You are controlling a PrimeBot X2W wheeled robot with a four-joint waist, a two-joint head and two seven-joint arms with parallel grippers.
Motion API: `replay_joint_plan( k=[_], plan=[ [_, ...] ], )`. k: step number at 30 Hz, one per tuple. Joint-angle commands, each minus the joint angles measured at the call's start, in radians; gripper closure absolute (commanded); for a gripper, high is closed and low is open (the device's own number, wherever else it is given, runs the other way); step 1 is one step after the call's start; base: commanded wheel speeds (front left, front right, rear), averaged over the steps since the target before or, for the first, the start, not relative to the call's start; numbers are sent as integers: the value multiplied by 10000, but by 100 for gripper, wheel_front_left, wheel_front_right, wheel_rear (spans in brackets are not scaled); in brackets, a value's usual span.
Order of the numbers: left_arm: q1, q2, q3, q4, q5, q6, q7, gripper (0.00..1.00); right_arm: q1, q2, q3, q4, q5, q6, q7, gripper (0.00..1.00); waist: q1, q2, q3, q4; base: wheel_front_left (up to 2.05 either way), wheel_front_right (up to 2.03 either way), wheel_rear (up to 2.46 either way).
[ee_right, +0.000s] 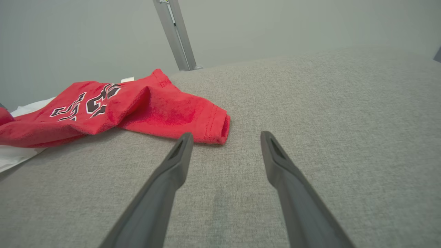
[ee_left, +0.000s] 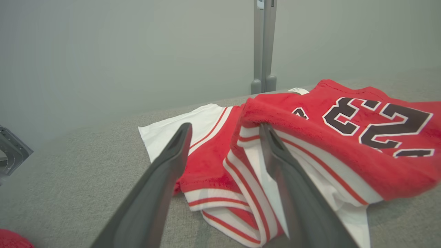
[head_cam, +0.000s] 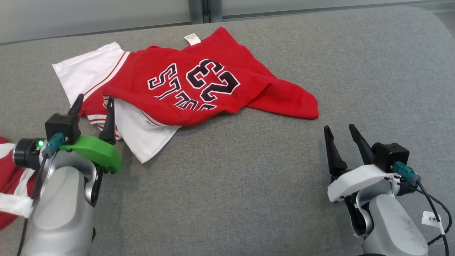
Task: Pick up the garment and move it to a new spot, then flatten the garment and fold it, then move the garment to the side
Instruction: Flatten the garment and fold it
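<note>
Garment [head_cam: 199,92]: a red jersey with white sleeves, lying crumpled on the grey cloth-covered counter [head_cam: 249,185], upper centre of the head view. Its long axis runs from about 10 o'clock, at the white sleeve, to about 4 o'clock, at the red hem corner.

Left hand [head_cam: 95,98]: open and holding nothing. Its dark fingers [ee_left: 165,172] straddle the striped sleeve cuff. The bulk of the jersey lies at 1 to 2 o'clock from it. This is the nearer hand, right at the cloth edge.

Right hand [head_cam: 339,128]: open, empty, over bare counter. The red hem corner sits at 10 to 11 o'clock from it, near but apart.

Judgement: the coming move turns on the two far ends of the long axis, left hand to the sleeve side, right hand to the hem corner.

Materials: soft knit, slightly fuzzy, and limp. Several layers are folded over at the sleeve. The black numerals are outlined in white and read upside down. A small white label [head_cam: 192,38] shows at the far edge. The counter weave is coarse and likely gives friction. Another piece of red-and-white cloth [head_cam: 10,185] lies at 8 o'clock, beside the left forearm.
</note>
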Motion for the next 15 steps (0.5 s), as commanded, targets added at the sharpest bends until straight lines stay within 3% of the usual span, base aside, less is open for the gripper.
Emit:
replay_joint_plan(
  k=[1,8,15],
  plan=[
    [-346,33,0,349,38,-26,3,0,-61,-21,-60,61,-30,-14,-31,0,0,-1,151,-171,0,0,0],
    [-1190,-179,-31,1607,79,-28,3,0,16,-21,-226,231,-45,-14,-33,0,0,-1,55,-177,0,0,0],
    [-390,-389,558,930,-175,80,2,0,175,-23,-369,200,95,-14,-31,0,0,-1,-212,182,0,0,0]
  ],
)
